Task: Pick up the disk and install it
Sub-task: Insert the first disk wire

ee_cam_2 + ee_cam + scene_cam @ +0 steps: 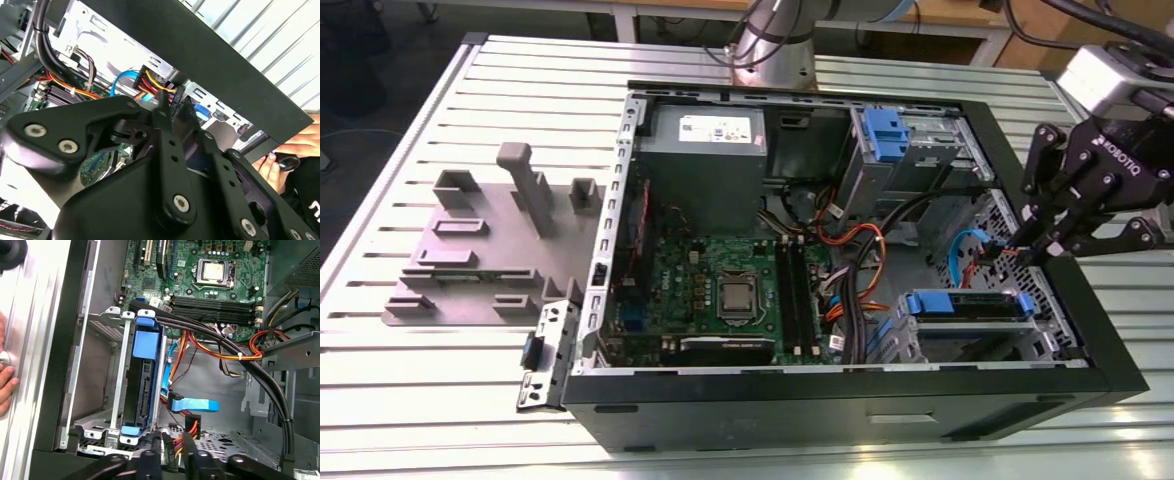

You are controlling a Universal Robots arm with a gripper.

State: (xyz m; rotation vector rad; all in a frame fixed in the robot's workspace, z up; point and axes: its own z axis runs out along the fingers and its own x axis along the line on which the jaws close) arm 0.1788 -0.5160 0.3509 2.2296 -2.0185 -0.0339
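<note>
Over the slatted table (400, 400), the claw (1047, 248) hangs inside the case (854, 405), closing on the power cable (192, 423).

The arm's base column (771, 45) rises at the top of the exterior view, and the wrist (1121, 80) comes in at the exterior view's upper right. Below the wrist the black gripper (1047, 248) hangs, pointing down and slightly toward the exterior view's left
</note>
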